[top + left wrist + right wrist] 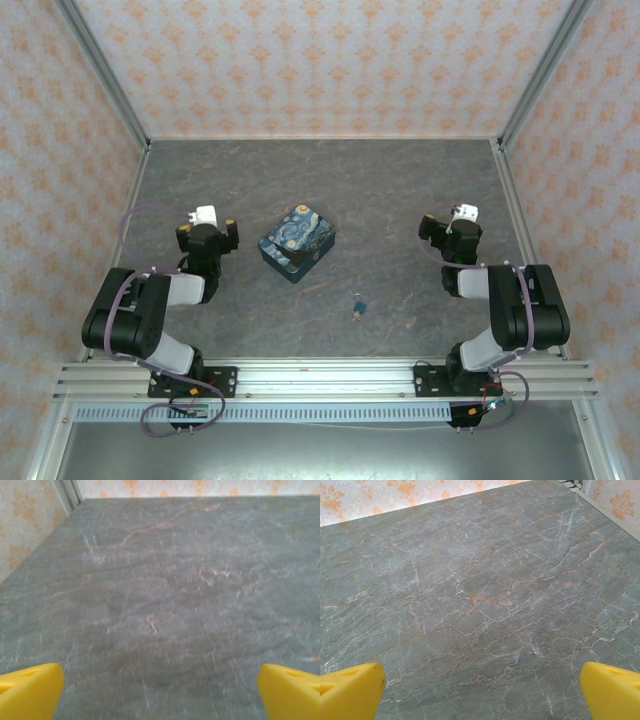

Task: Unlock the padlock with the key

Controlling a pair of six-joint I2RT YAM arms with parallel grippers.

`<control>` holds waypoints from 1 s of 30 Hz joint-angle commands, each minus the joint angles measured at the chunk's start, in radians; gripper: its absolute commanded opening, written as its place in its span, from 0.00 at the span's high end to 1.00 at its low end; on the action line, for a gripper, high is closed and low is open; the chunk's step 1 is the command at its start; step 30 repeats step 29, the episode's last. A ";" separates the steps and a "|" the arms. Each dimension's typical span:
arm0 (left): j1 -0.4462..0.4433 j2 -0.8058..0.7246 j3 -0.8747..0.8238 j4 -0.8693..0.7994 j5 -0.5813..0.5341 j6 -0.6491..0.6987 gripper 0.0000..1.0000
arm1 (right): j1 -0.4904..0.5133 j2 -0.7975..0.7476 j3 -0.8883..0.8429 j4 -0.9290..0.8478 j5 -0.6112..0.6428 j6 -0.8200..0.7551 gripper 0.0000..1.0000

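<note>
Though padlock (357,307) shows as tiny teal speck, key indistinct (too small); left gripper (160,692), right gripper (480,691) both released.

Top view: padlock (357,308) is a tiny teal speck on the counter (420,190); shackle too small to make out, key not separable from it. Left wrist view: left fingers (30,690) cut off at the bottom corners, counter blurred. Right wrist view: right fingers (612,690) cut off likewise.

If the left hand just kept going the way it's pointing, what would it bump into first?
Probably the grey table itself: the left hand seems angled down at it, with no object in between.
</note>
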State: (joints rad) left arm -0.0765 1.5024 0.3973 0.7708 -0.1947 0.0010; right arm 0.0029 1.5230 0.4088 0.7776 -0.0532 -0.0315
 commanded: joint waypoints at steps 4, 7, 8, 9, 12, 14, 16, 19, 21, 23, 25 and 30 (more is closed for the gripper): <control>0.017 -0.005 0.023 -0.017 0.042 0.000 0.00 | -0.009 -0.002 0.007 0.003 -0.009 -0.014 0.01; 0.017 -0.005 0.023 -0.017 0.041 0.001 0.00 | -0.006 -0.003 0.008 0.002 -0.006 -0.015 0.01; 0.017 -0.005 0.023 -0.017 0.042 0.000 0.00 | -0.005 -0.003 0.007 0.000 -0.005 -0.015 0.01; 0.017 -0.005 0.023 -0.017 0.043 0.000 0.00 | -0.004 -0.002 0.007 0.000 -0.005 -0.015 0.01; 0.017 -0.005 0.023 -0.017 0.042 0.002 0.00 | -0.006 -0.002 0.010 0.000 -0.005 -0.015 0.01; 0.017 -0.006 0.023 -0.017 0.042 0.001 0.00 | -0.004 -0.001 0.008 0.000 -0.005 -0.016 0.01; 0.017 -0.005 0.023 -0.017 0.042 0.001 0.00 | -0.005 -0.001 0.009 0.001 -0.005 -0.015 0.01; 0.017 -0.005 0.023 -0.017 0.042 0.001 0.00 | -0.005 -0.002 0.010 -0.001 -0.003 -0.015 0.01; 0.017 -0.005 0.024 -0.017 0.042 0.002 0.00 | -0.004 -0.001 0.012 -0.004 -0.001 -0.017 0.01; 0.017 -0.005 0.023 -0.017 0.042 0.001 0.00 | -0.002 0.000 0.012 -0.005 0.003 -0.019 0.01; 0.017 -0.005 0.024 -0.017 0.042 0.001 0.00 | -0.002 -0.001 0.012 -0.004 0.003 -0.018 0.01; 0.017 -0.005 0.024 -0.017 0.043 0.001 0.00 | -0.002 -0.002 0.011 -0.003 0.003 -0.016 0.01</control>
